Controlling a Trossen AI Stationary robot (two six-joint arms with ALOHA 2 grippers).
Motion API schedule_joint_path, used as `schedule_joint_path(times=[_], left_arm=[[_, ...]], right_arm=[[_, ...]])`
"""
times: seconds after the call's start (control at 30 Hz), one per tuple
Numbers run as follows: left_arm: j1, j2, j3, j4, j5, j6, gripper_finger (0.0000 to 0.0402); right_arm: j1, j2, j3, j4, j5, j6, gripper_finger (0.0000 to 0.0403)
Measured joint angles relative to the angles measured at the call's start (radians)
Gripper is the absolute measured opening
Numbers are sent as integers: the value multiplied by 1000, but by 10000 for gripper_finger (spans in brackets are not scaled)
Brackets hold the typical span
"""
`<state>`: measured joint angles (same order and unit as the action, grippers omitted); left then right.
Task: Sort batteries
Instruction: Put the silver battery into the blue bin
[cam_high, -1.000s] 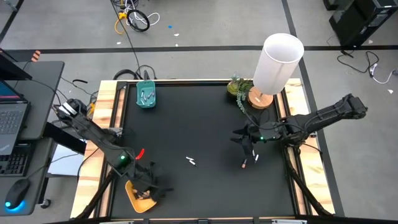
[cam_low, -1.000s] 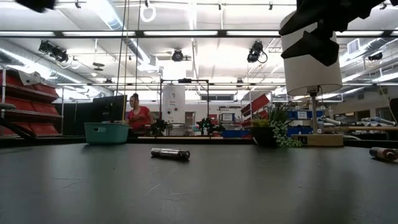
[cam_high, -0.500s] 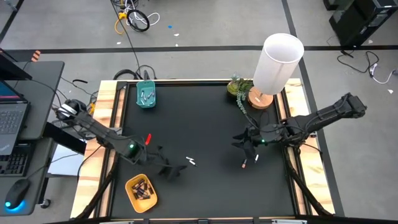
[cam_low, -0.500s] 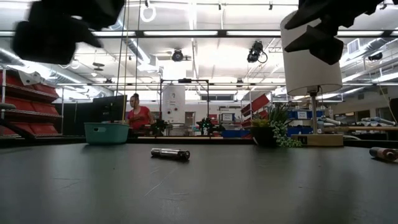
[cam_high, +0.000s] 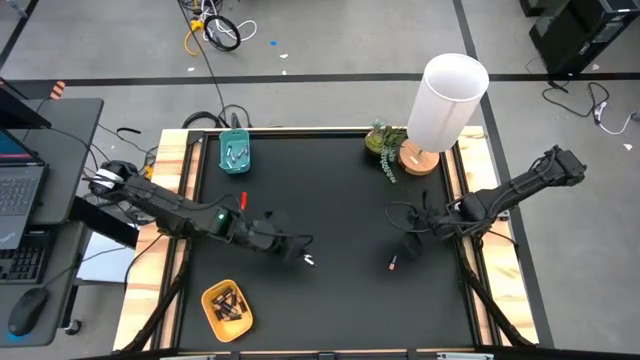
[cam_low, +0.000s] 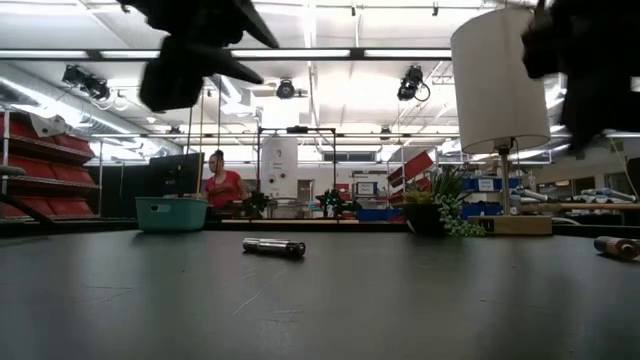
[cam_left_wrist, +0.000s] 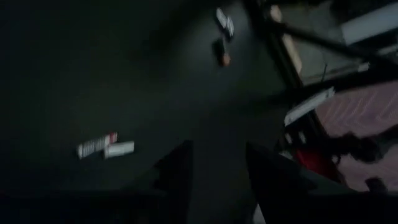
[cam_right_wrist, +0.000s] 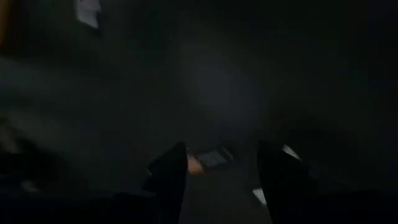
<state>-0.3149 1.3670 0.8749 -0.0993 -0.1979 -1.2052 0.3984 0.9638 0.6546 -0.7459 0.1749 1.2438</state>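
Batteries (cam_high: 308, 260) lie mid-desk; one dark cell (cam_high: 393, 265) at 4 o'clock. Left pincer (cam_high: 292, 250), released and empty, has swung from yellow tray (cam_high: 227, 307) to pale pair: next pick. Right pincer (cam_high: 412, 243), released, has dropped over dark cell.

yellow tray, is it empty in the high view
No, the yellow tray near the table's front left corner holds several dark batteries lying in it.
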Motion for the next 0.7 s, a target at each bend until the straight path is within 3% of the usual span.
schedule_joint_path(times=[0.13, 0.27, 0.6, 0.7], left_arm=[[50, 0, 0, 40, -23, 44, 161], [95, 0, 0, 79, -19, 53, 161], [185, 0, 0, 89, 17, 169, 161], [231, 0, 0, 90, 102, 243, 161]], right_arm=[[0, 0, 0, -157, -63, 82, 180], [0, 0, 0, -189, -98, 134, 180], [-33, 0, -49, -178, -45, 194, 180], [-41, 0, -89, -98, -4, 203, 180]])
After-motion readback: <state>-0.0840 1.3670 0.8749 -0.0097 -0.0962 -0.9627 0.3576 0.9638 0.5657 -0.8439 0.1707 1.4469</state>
